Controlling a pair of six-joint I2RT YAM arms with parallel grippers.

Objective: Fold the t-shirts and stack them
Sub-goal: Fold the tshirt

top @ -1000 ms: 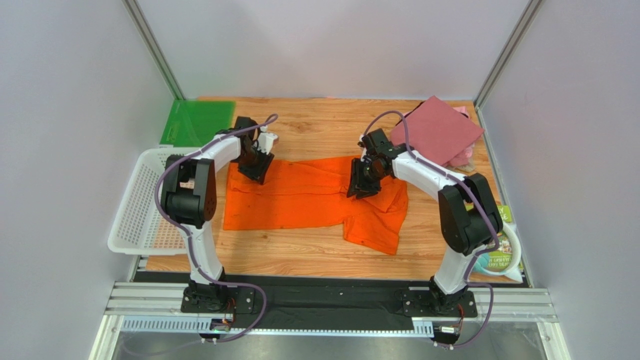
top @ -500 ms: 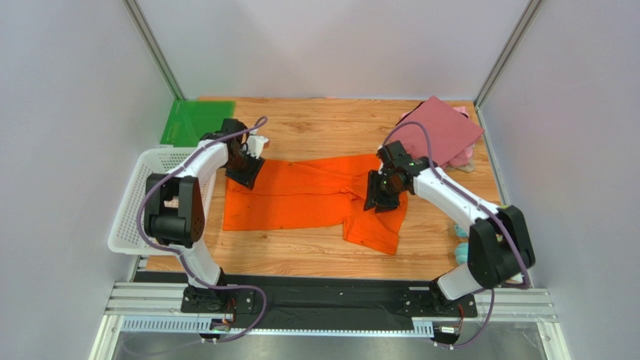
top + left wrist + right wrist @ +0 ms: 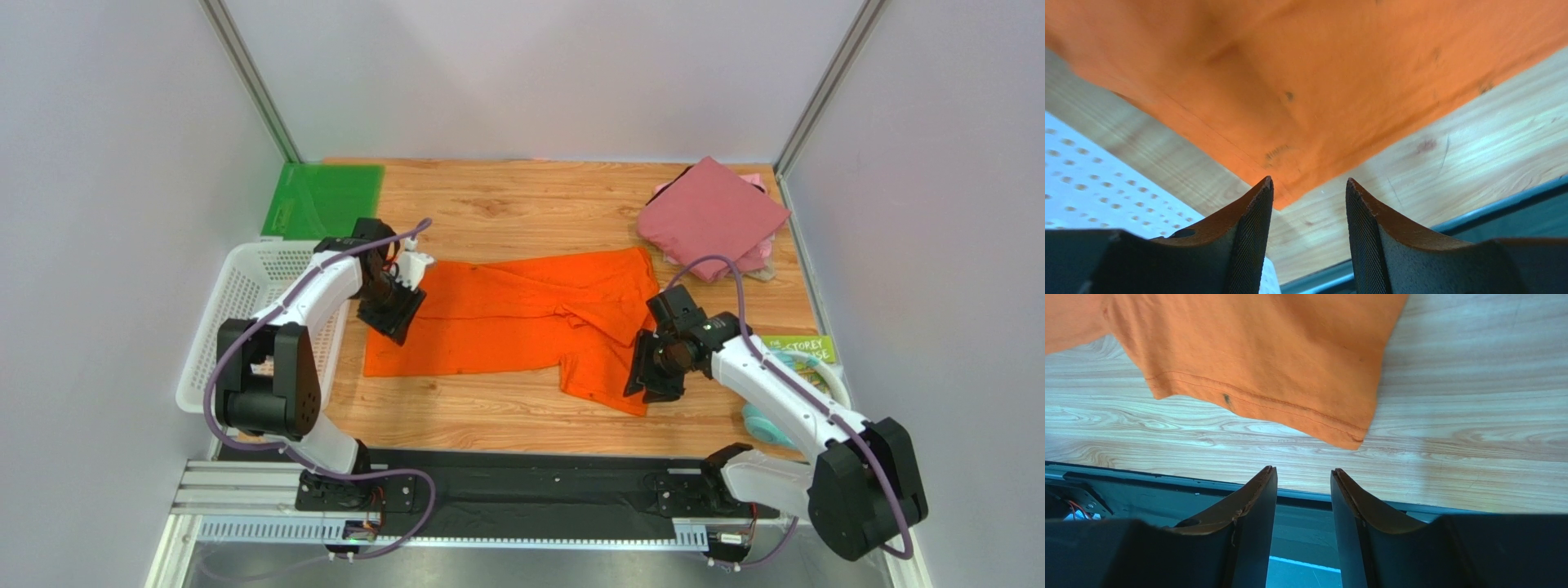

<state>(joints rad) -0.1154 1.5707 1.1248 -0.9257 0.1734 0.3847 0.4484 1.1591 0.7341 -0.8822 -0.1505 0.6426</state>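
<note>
Retreating toward tabletop [image 3: 491, 423] near edge, right pincer [image 3: 1303, 473] released, empty beside orange t-shirt [image 3: 503, 325]; left pincer [image 3: 1309, 182] released.

light: bright, even, from above | shadows: soft, faint | top view: sharp | wrist views: shirt [image 3: 1321, 73] slightly soft, table [image 3: 1475, 416] sheen

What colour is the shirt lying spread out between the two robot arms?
The t-shirt is bright orange, seen best from the top camera.
</note>
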